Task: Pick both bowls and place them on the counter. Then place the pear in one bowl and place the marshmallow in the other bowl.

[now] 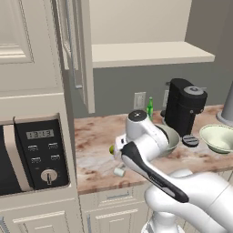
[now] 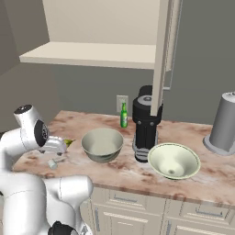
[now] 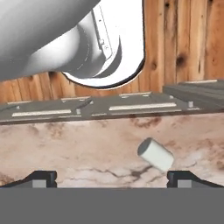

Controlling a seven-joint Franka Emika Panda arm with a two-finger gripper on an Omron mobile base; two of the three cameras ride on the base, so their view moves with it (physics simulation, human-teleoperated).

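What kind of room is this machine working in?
A kitchen, computer-rendered by the look of it: a built-in microwave, a black coffee machine and two bowls on a marbled stone counter above cream cabinets.

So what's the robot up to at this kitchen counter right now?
Both bowls, the deep bowl and the shallow bowl, already sit empty on the counter. The arm is bent low over the counter's left end, its open gripper holding nothing, close to the marshmallow lying on the stone. The pear sits just beyond.
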